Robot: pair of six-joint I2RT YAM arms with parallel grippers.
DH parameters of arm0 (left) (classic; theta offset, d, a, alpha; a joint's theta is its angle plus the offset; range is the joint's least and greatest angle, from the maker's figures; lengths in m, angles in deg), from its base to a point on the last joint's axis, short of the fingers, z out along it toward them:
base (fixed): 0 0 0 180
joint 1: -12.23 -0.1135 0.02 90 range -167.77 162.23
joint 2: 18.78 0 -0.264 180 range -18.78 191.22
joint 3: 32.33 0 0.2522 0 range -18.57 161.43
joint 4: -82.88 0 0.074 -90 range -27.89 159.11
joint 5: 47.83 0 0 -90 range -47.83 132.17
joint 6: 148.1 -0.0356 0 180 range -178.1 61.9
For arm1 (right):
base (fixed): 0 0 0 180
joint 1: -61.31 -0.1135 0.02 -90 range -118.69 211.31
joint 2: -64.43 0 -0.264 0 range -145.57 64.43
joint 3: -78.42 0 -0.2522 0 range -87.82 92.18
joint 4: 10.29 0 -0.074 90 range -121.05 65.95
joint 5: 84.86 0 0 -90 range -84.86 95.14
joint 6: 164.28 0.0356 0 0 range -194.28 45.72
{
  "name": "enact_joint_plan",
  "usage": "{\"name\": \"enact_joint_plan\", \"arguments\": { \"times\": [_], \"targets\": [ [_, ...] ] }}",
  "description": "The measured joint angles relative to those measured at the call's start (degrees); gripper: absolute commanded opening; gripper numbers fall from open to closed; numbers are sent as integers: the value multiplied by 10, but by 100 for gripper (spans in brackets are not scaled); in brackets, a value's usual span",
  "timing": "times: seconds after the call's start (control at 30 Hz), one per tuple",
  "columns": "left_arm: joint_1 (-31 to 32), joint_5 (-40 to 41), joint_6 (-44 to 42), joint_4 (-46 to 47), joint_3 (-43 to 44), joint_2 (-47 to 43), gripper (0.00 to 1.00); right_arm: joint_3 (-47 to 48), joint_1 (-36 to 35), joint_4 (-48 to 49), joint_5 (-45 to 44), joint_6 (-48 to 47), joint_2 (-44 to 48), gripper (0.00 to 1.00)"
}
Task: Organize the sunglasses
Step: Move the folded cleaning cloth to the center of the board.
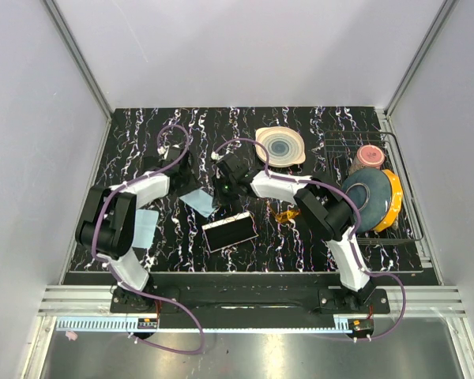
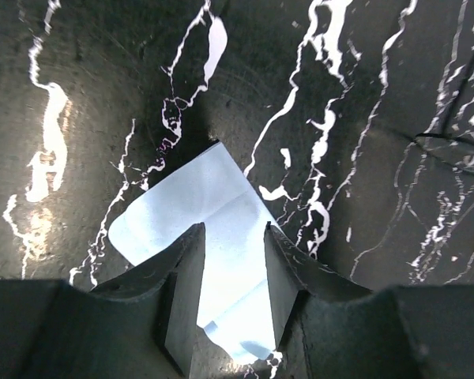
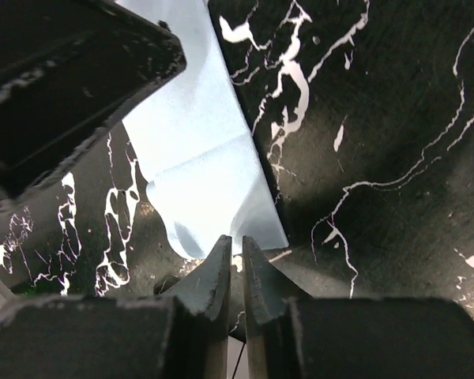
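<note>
Overhead view only: find the sunglasses (image 1: 287, 215) lying on the black marbled worktop (image 1: 300, 249). Right of the black case (image 1: 231, 231), just beside the right arm's forearm, apart from both claws.

Same view only: note a second pale blue sheet (image 1: 146, 229) near the left arm and a round dish with a blue centre (image 1: 280, 147) toward the back. At far right, a wire rack (image 1: 417, 225) holding a pink cup (image 1: 370, 155), a blue plate (image 1: 363, 197) and a yellow plate (image 1: 393, 201). Both claws too small here to read their jaws.

Left wrist view: see the left claw (image 2: 233, 233) with fingers well apart, straddling one end of a pale blue sheet (image 2: 213, 197). Sheet lies flat on the worktop with a fold crease across it, nothing clamped. Cannot tell whether the fingers touch it.

Right wrist view: see the right claw (image 3: 235, 246) drawn almost together, tips nipping the near edge of that same sheet, a sliver of pale blue in the slit. Dark bulk of the left claw fills the upper left, over the sheet's far end.
</note>
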Motion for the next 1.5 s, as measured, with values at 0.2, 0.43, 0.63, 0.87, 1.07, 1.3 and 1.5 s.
{"name": "enact_joint_plan", "arguments": {
  "times": [0.2, 0.43, 0.63, 0.87, 1.07, 1.3, 1.5],
  "targets": [
    [0, -14, 1, 2, 10, 33, 40, -2, 1, -13, -15, -8, 0, 15],
    [0, -13, 0, -2, 15, 39, 43, 14, 25, -19, -35, -21, -7, 15],
    [0, -11, 0, -13, 30, 39, 46, 63, 53, -20, -51, -40, -39, 15],
    [0, -3, -7, -19, 62, 39, 53, 109, 57, -21, -61, -64, -68, 20],
    [-8, 23, -23, -42, 63, 34, 62, 74, 56, -15, -60, -41, -44, 41],
    [-28, 38, -26, -50, 49, 8, 66, 20, 41, -27, -65, -7, -3, 43],
    [-36, 41, -25, -51, 30, 1, 67, 20, 10, -32, -79, 16, -2, 43]
  ]
}}
